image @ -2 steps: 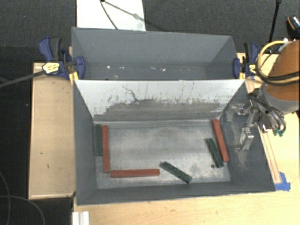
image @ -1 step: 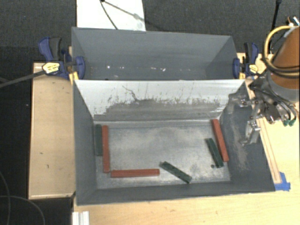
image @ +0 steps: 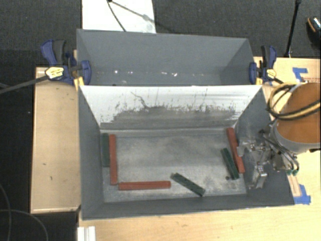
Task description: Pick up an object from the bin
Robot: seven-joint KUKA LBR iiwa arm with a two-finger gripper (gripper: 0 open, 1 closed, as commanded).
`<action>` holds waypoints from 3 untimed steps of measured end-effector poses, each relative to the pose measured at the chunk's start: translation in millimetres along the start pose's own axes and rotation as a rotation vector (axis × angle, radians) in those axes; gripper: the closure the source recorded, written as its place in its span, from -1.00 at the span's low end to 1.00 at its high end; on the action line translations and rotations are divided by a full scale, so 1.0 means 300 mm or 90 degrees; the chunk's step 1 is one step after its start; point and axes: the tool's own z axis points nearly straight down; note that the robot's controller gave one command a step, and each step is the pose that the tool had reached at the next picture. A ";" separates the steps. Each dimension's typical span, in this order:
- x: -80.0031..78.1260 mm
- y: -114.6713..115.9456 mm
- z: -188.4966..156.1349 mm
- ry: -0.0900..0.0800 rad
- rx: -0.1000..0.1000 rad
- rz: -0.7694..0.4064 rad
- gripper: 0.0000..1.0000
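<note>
Low against the right sloping wall of the grey metal bin (image: 165,51), the end effector (image: 258,170) hangs from the arm's orange-covered wrist (image: 301,117). Whether it is released or clenched cannot be told from this angle.

Closest to it, just to its left where the floor meets the right wall, lie two slim bars. The right red bar (image: 234,149) runs from far to near with a slight lean. The right green bar (image: 230,163), dark in colour, lies alongside it on the left, the two close enough that they seem to touch. Both lie beside the end effector, not under it.

Further left along the near edge, the tilted green bar (image: 188,184) lies at an angle on the floor, well apart from the pair. Just left of it, the near red bar (image: 144,185) lies flat along the near wall. Against the left wall, the left red bar (image: 113,159) runs far to near, with the left green bar (image: 105,150) pressed beside it on the wall side. The middle of the bin's floor is scuffed metal.
</note>
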 end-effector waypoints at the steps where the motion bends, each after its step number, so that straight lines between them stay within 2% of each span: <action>1: -0.078 0.042 0.180 -0.003 0.001 -0.332 -1.00; 2: -0.205 0.045 0.196 0.007 -0.019 -0.673 -1.00; 3: -0.193 0.026 0.202 0.016 -0.018 -0.671 1.00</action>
